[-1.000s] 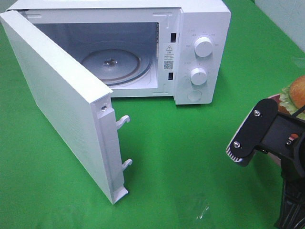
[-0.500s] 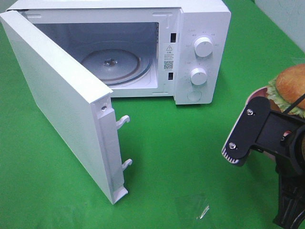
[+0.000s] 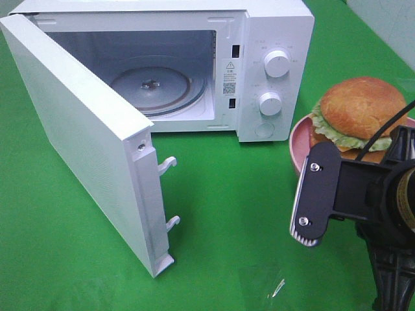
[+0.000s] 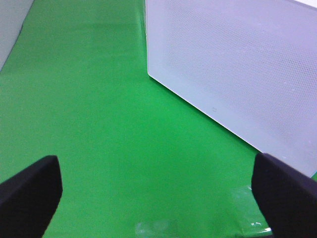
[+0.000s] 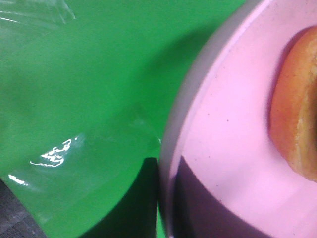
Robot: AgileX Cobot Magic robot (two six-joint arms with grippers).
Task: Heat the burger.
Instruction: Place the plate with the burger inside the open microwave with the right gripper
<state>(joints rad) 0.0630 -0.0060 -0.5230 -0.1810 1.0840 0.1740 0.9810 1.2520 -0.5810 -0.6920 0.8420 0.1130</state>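
Transfer step: the right gripper (image 3: 353,178), closed, apparently on the near rim of the pink plate (image 3: 297,139), bears the burger (image 3: 360,113) just beyond it; the next move calls for a level carry to the turntable (image 3: 152,87) well to its left, while the left gripper (image 4: 158,198) gapes empty beside the door (image 3: 78,129).

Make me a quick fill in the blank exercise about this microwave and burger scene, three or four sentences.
1. The door of the microwave stands ___.
2. The burger sits on a ___ plate.
3. The cloth under everything is ___.
4. In the high view, the burger is to the ___ of the microwave.

Missing words: open; pink; green; right.
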